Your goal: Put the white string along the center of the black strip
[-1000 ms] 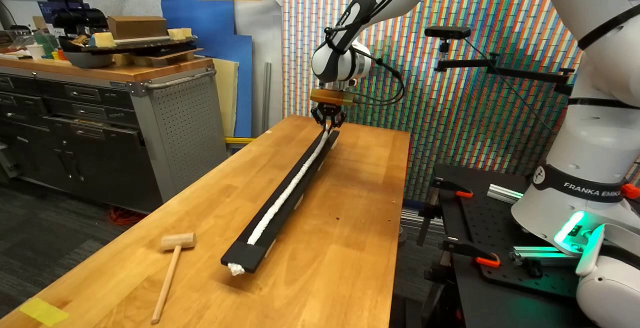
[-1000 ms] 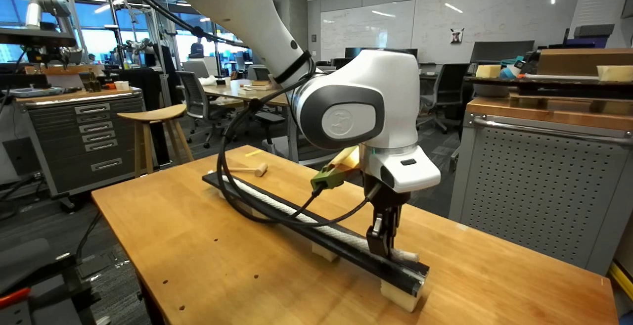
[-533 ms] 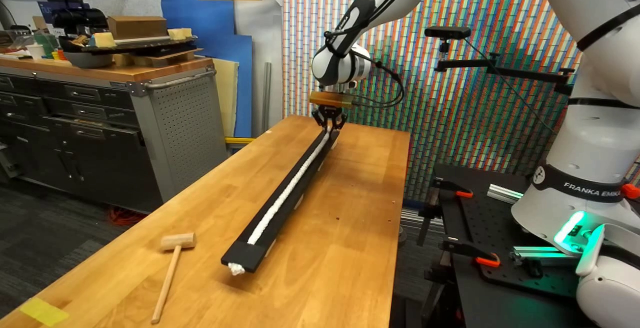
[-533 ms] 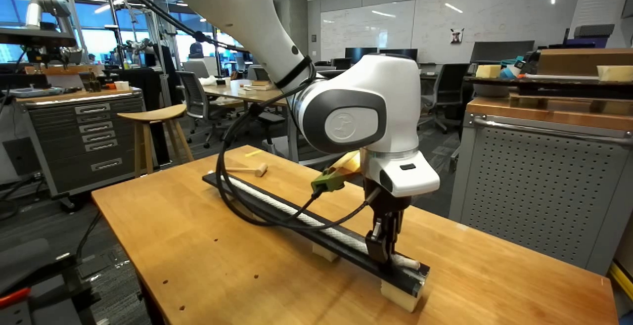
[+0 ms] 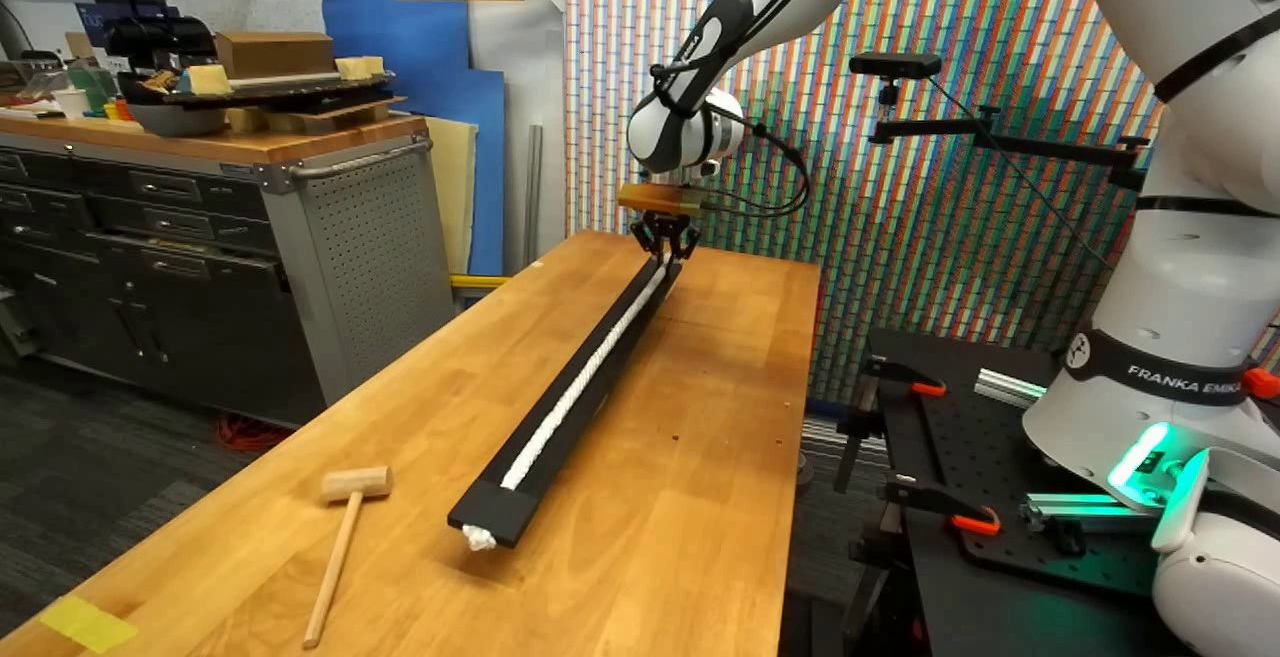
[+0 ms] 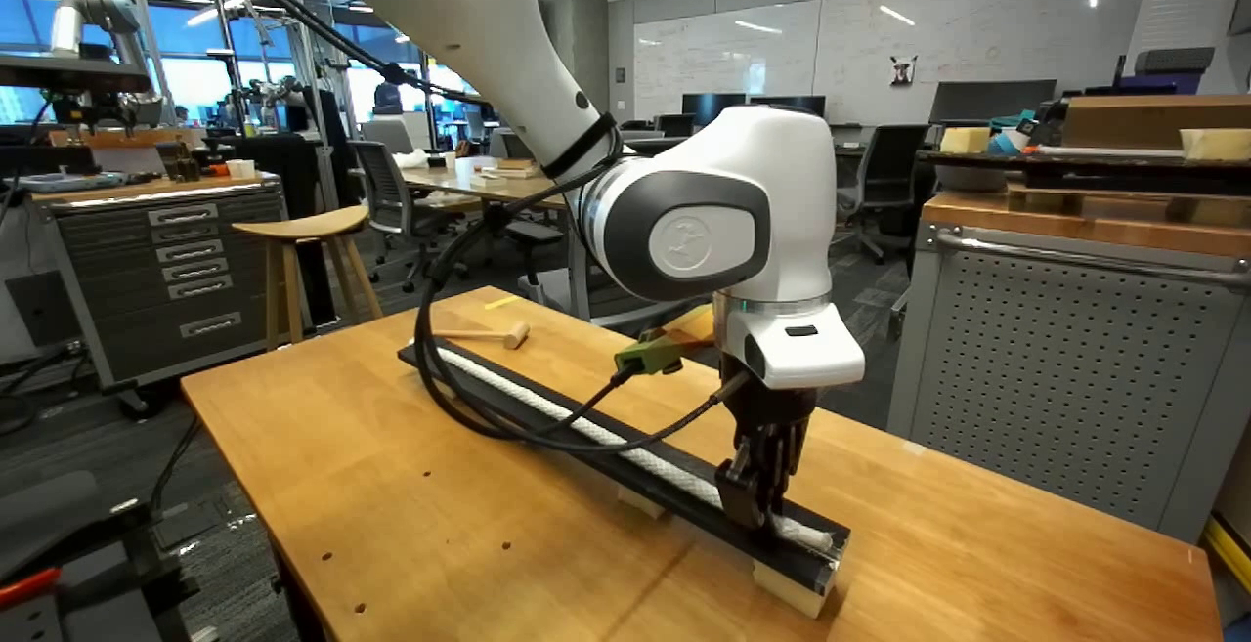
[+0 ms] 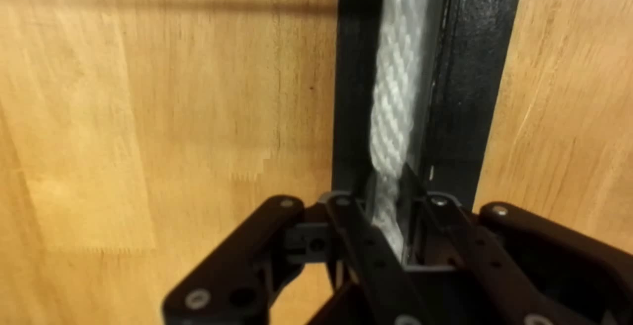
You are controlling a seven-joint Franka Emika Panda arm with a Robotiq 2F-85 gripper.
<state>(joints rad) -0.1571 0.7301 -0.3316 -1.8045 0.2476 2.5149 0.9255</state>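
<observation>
The white string (image 7: pixel 395 68) is a thick rope with slanting, twisted-looking strands. It runs away from the hand (image 7: pixel 389 181) along the black strip (image 7: pixel 467 82), a long flat band, glossy in places, with a lengthwise ridge or groove (which of the two, I can't tell). At the end farthest from the hand a ragged white tuft (image 5: pixel 479 538) sticks out. Near that end, well apart from the hand, a wooden mallet (image 5: pixel 345 532) with a barrel-shaped head lies on the grained wood tabletop (image 5: pixel 640 577). Under the strip's closer end, near the hand, sits a pale block (image 6: pixel 790 588).

The hand is drawn nearly together on the string, a finger at each side, the rope narrowing between the tips. A short tail (image 6: pixel 807 533) lies just past the hand. Compared with a second ago, that tail sits closer to the strip's middle, and the strip has shifted slightly.
</observation>
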